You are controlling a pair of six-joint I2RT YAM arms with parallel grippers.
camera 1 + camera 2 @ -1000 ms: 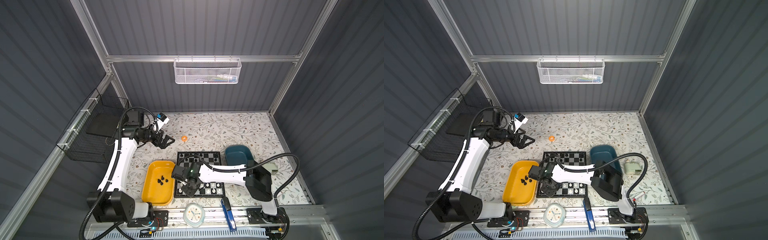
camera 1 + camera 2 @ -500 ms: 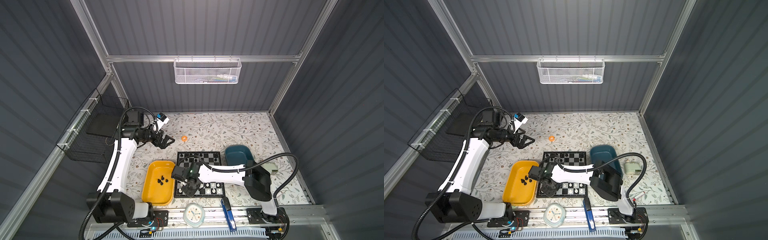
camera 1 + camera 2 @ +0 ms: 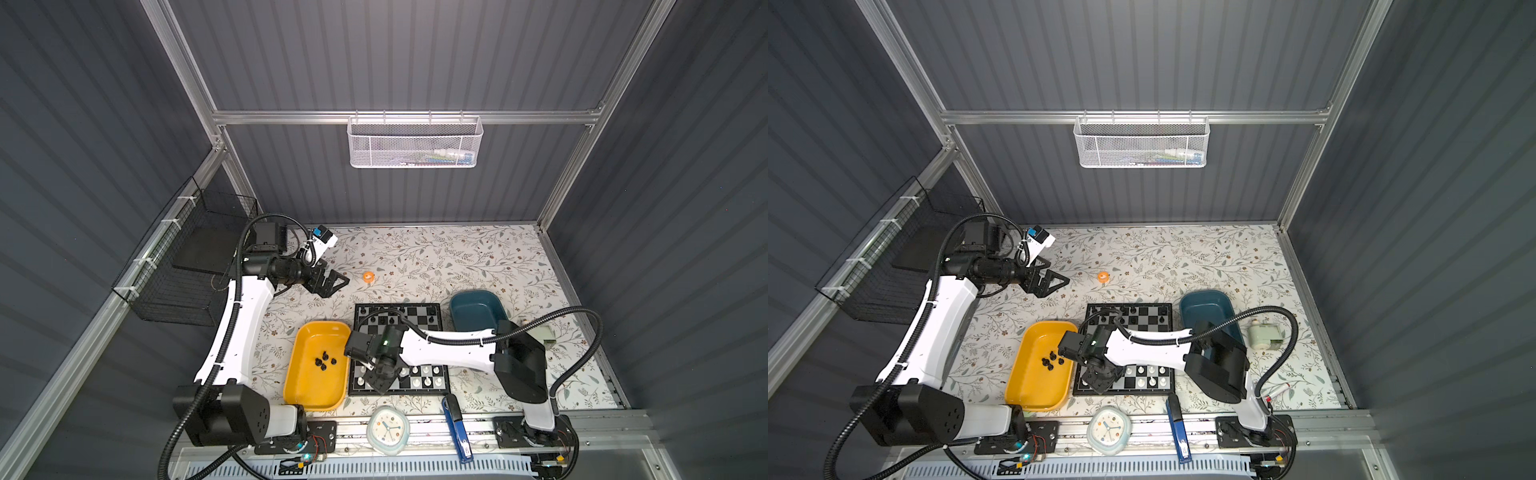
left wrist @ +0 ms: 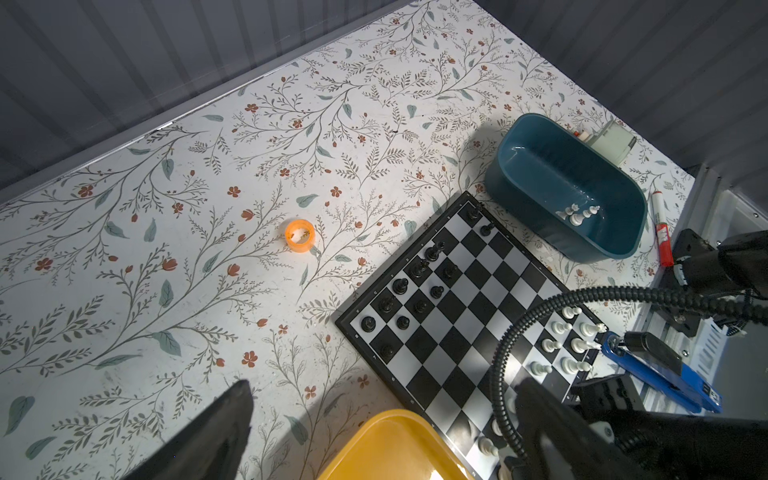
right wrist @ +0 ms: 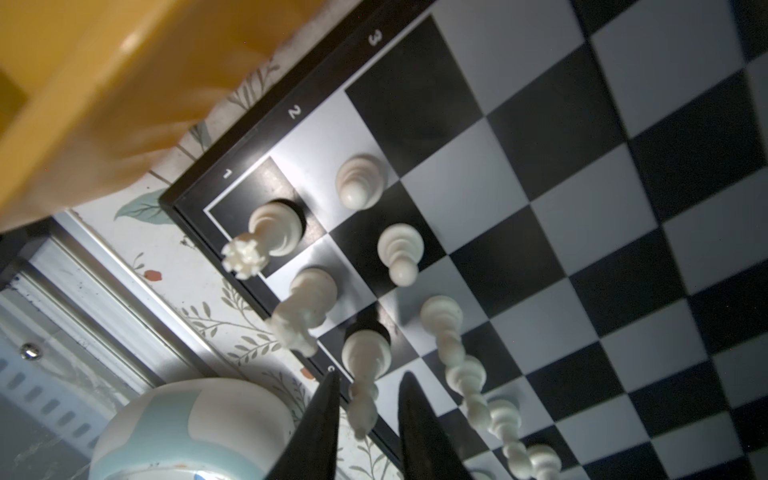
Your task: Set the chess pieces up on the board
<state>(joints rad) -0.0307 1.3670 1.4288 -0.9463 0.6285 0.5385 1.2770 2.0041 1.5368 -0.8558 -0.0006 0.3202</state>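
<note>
The board [image 3: 429,328] [image 3: 1144,328] lies at the front centre in both top views. Black chess pieces [image 4: 417,268] stand on its far rows and white ones [image 3: 424,371] on its near rows. My right gripper [image 3: 380,380] [image 3: 1098,380] hangs over the board's near left corner. Its fingers straddle a white bishop [image 5: 365,357] standing on its square. In the right wrist view the gripper [image 5: 369,376] is open, with a thin gap on each side of the bishop. My left gripper [image 3: 338,282] [image 4: 384,390] is open and empty, high at the back left.
A yellow tray [image 3: 316,403] left of the board holds several black pieces [image 3: 325,360]. A teal tray [image 3: 473,299] on the right holds white pieces [image 4: 579,214]. An orange tape roll [image 3: 368,276], a clock [image 3: 388,428], a blue stapler [image 3: 457,428] and a red marker [image 4: 660,232] lie around.
The right gripper's fingers have parted a little around the white bishop, which now stands free. Both arms have otherwise stayed in place.
</note>
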